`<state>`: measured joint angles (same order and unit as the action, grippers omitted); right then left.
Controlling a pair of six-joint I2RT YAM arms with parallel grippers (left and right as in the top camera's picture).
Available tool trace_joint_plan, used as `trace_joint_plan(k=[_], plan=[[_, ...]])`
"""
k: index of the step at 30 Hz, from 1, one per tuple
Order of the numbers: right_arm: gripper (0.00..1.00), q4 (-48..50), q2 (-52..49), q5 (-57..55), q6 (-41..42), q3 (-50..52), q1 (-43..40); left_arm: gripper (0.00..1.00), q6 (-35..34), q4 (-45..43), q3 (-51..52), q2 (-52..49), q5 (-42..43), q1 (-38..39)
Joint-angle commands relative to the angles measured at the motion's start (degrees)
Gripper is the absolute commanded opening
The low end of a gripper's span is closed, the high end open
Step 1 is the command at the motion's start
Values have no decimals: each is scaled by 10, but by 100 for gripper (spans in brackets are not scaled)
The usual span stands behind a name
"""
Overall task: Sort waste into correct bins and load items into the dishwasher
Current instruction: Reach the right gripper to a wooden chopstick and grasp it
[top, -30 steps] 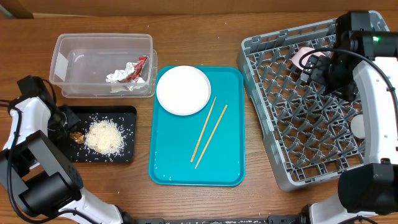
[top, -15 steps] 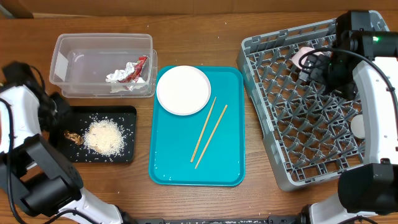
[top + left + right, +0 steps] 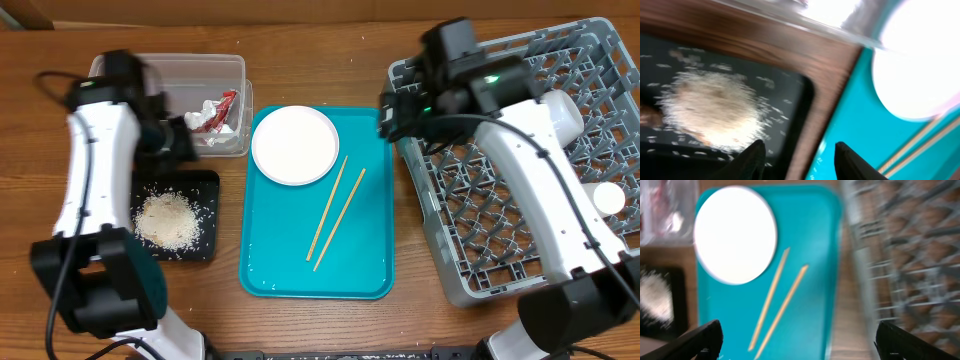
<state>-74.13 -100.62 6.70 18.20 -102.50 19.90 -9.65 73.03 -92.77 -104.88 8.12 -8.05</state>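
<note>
A white plate (image 3: 295, 145) and two wooden chopsticks (image 3: 335, 210) lie on the teal tray (image 3: 360, 270). The clear tub (image 3: 130, 100) holds a crumpled napkin and red-and-white wrapper (image 3: 212, 116). The black tray (image 3: 205, 182) holds a rice pile (image 3: 165, 220). My left gripper (image 3: 190, 148) is open and empty over the black tray's right edge; its wrist view shows its jaws (image 3: 800, 160), the rice (image 3: 715, 110) and the plate (image 3: 920, 65). My right gripper (image 3: 385, 118) is open and empty between the teal tray and the grey dish rack (image 3: 430, 240); its wrist view shows its jaws (image 3: 800, 340), the plate (image 3: 735, 235) and the chopsticks (image 3: 780, 305).
A white bowl (image 3: 560, 110) and a small white cup (image 3: 607, 197) sit in the dish rack. A strip of wooden table (image 3: 405, 200) separates the teal tray from the rack. A brown scrap (image 3: 646, 116) shows at the black tray's left end.
Both arms have swung inward. The left arm moved from the table's left edge to over the tub and black tray. The right arm moved from the rack's far side to its left edge.
</note>
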Motion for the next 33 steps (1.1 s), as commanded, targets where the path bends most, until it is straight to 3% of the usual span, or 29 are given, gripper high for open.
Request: trace_joint_plan(k=[1,9,16,27,33], plan=[[99,2,-36,25,62,7,40,48,17,16,8,17,-34,56],[99,8,-98,24,141,53,111,50,17,37,8,17,-71,122],[95,37,-154,24,201,98,137,52,6,34,8,17,-70,128],[63,90,-203,24,213,153,139,55,6,31,8,17,-66,133],[56,124,-204,24,228,195,139,56,6,30,8,17,-66,132]])
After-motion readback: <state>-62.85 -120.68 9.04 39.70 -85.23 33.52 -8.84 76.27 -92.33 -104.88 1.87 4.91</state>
